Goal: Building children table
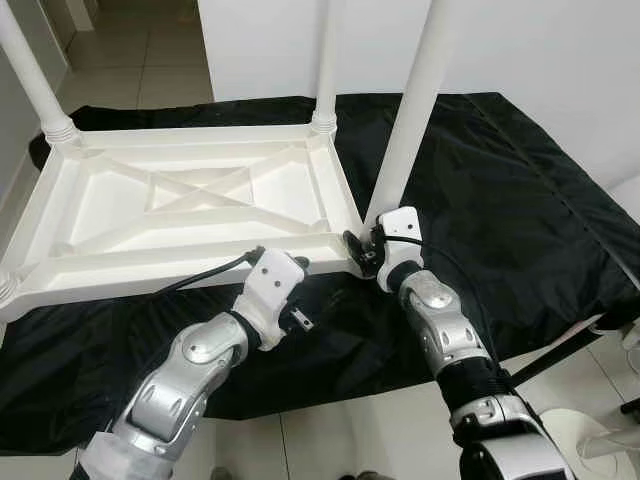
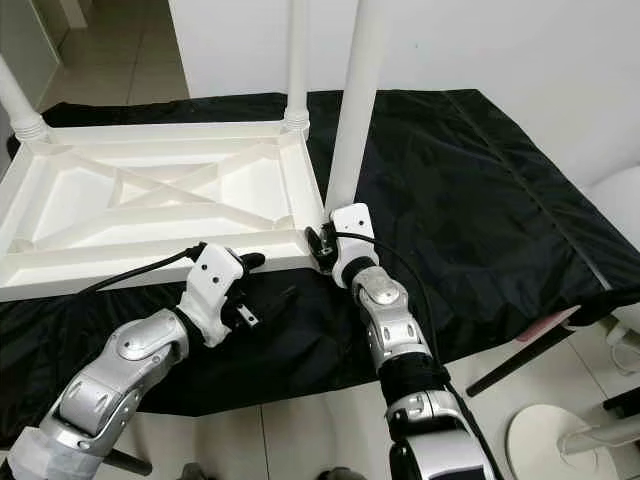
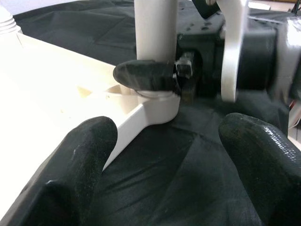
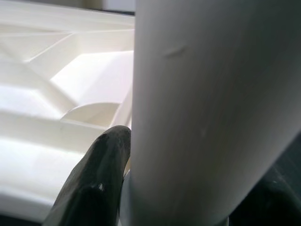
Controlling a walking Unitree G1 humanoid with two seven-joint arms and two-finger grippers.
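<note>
White tabletop (image 1: 190, 205) lies upside down on your black cloth (image 1: 500, 200).
You have a white table leg (image 1: 410, 110) standing at its near right corner, with your right gripper (image 1: 362, 247) clamped around the base. Your left gripper (image 1: 300, 290), fingers spread wide, sits just beside the near edge.

The two head views look forward and down from above the upturned white tabletop (image 1: 190, 205) on its black cloth (image 1: 500, 200), the right eye's framing shifted slightly sideways. The left wrist view looks low across the cloth at the tabletop's near corner, where the right gripper (image 3: 155, 75) clamps the white leg (image 3: 155, 28). The right wrist view sits right against that leg (image 4: 211, 108), facing the tabletop's ribbed underside.
</note>
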